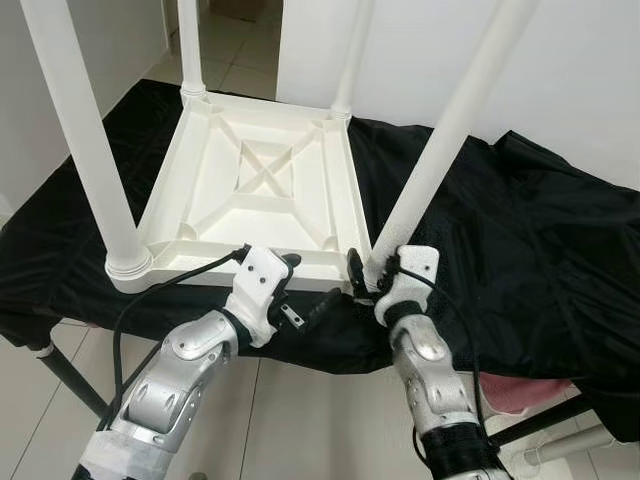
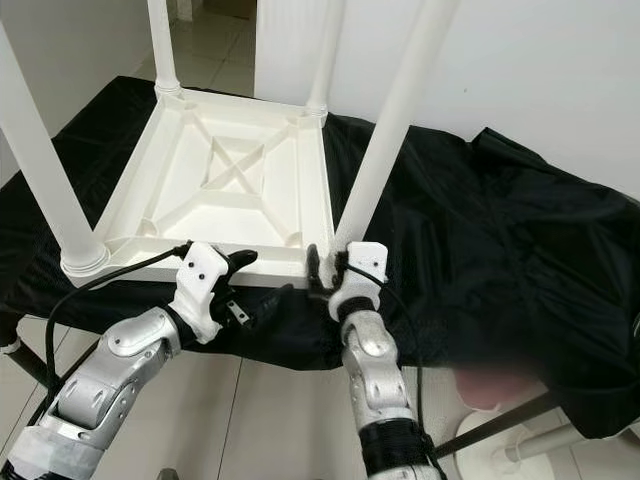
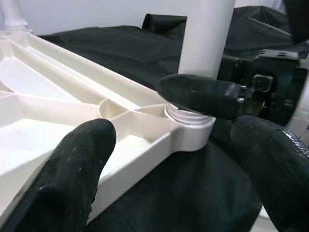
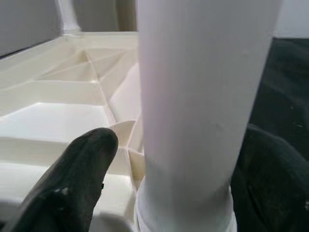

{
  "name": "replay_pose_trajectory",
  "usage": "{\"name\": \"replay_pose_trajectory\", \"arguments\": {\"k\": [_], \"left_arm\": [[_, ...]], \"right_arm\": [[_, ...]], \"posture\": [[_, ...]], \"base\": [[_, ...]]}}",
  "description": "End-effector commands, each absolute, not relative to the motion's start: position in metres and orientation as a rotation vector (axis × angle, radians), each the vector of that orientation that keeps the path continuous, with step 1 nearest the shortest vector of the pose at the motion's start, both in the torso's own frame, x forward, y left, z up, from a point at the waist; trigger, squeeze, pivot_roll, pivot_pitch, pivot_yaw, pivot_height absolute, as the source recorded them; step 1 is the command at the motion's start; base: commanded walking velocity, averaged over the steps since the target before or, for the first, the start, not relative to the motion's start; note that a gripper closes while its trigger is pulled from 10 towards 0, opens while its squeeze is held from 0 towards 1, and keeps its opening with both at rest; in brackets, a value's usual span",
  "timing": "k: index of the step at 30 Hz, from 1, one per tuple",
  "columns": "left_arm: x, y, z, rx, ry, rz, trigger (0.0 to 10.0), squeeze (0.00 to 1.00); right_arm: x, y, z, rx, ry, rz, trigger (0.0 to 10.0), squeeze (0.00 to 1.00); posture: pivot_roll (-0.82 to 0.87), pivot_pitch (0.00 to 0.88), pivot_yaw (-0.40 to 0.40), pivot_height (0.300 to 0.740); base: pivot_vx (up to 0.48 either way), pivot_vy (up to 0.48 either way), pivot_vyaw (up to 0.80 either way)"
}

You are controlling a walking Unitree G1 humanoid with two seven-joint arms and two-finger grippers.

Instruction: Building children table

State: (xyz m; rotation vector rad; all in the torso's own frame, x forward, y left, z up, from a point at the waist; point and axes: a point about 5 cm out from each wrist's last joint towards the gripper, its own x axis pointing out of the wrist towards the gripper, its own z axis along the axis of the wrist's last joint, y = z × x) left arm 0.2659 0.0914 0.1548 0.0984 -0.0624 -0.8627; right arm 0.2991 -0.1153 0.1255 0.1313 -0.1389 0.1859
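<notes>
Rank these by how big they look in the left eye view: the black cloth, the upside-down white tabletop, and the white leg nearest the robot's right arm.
1. black cloth, spreading widest
2. white tabletop
3. white leg by the right gripper; it runs out of frame, so its full length is unsure.

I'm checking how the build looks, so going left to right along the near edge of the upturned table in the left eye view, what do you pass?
near-left leg → left gripper → right gripper → near-right leg → black cloth
</notes>
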Motion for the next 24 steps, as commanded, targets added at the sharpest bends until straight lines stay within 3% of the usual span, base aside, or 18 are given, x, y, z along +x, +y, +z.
{"name": "replay_pose_trajectory", "arguments": {"k": [1,5,6,7,15,24], "left_arm": [[0.262,0.086,0.154,0.098,-0.055,-0.893,10.0,0.0],[0.259,0.085,0.153,0.096,-0.05,-0.904,10.0,0.0],[0.256,0.083,0.152,0.093,-0.043,-0.919,10.0,0.0],[0.252,0.081,0.15,0.089,-0.036,-0.938,10.0,0.0],[0.236,0.071,0.148,0.084,-0.013,-1.013,10.0,0.0],[0.23,0.062,0.149,0.081,-0.009,-1.046,10.0,0.0]], "right_arm": [[0.295,-0.123,0.127,0.126,-0.164,0.21,10.0,1.0],[0.293,-0.127,0.125,0.12,-0.158,0.225,10.0,1.0],[0.291,-0.132,0.123,0.106,-0.154,0.245,10.0,0.19],[0.288,-0.14,0.121,0.086,-0.151,0.285,10.0,0.0],[0.29,-0.163,0.126,0.023,-0.166,0.444,10.0,0.0],[0.306,-0.159,0.131,-0.013,-0.159,0.57,10.0,0.0]], "posture": [[0.06,0.083,-0.13,0.74],[0.06,0.085,-0.129,0.74],[0.06,0.092,-0.131,0.74],[0.06,0.096,-0.13,0.74],[0.05,0.123,-0.113,0.74],[0.06,0.131,-0.112,0.74]], "base": [[0.0,0.0,0.0],[0.0,0.0,0.0],[0.0,0.0,0.0],[0.0,0.0,0.0],[0.0,0.0,0.0],[0.0,0.0,0.0]]}}
